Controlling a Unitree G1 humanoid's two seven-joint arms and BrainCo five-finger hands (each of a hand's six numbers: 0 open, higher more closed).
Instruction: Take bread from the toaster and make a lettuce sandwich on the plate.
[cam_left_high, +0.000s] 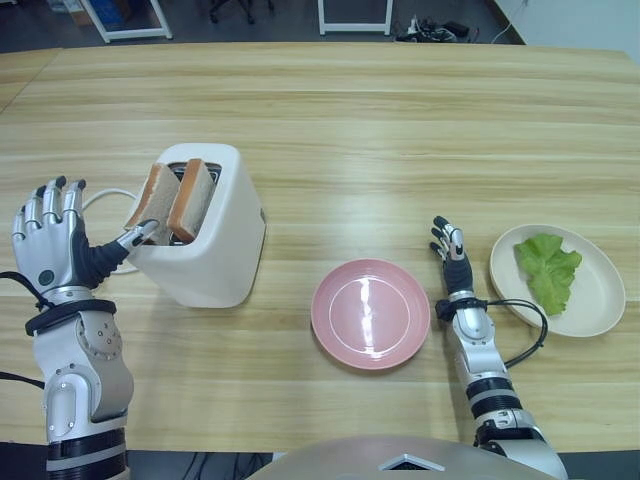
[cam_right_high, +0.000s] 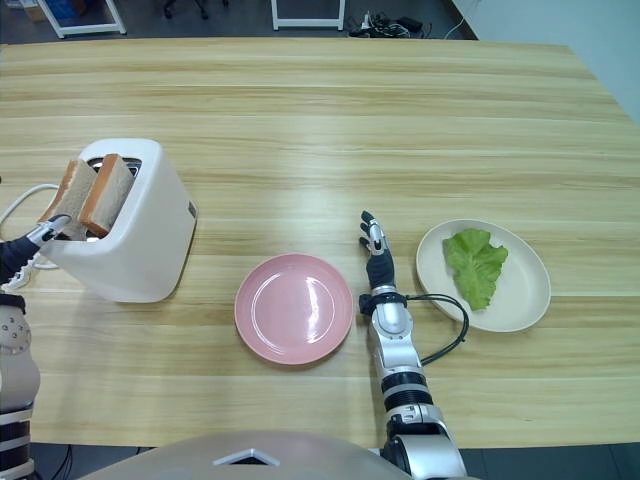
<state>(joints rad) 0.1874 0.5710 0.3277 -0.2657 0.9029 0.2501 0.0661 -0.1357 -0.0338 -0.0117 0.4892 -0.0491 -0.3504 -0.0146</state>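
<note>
- The white two-slot toaster (cam_left_high: 212, 228) stands on the robot's left part of the light wooden tabletop (cam_left_high: 400, 130). It stands upright, with the slots within the left hand's reach.
- Two slices of toasted brown-crusted bread stand up out of the slots, well clear of the toaster's top, so there is edge to grip. The outer slice (cam_left_high: 152, 198) leans toward the left hand; the inner slice (cam_left_high: 195, 200) stands beside it.
- The left hand (cam_left_high: 48, 245) is raised just beside the toaster with its fingers spread and pointing up, holding nothing. Its thumb stretches toward the lower corner of the outer slice; I cannot tell whether it touches. This looks like the approach to a pinch not yet closed.
- The round pink plate (cam_left_high: 370, 312) lies bare near the table's front edge, between the toaster and the right hand, ready to receive the bread.
- The right hand (cam_left_high: 455, 262) lies low over the tabletop between the two plates, fingers open and spread apart, holding nothing. It seems parked near the lettuce for its turn.
- The green leaf of lettuce (cam_left_high: 548, 268) rests on a round cream plate (cam_left_high: 603, 300) on the robot's right.
</note>
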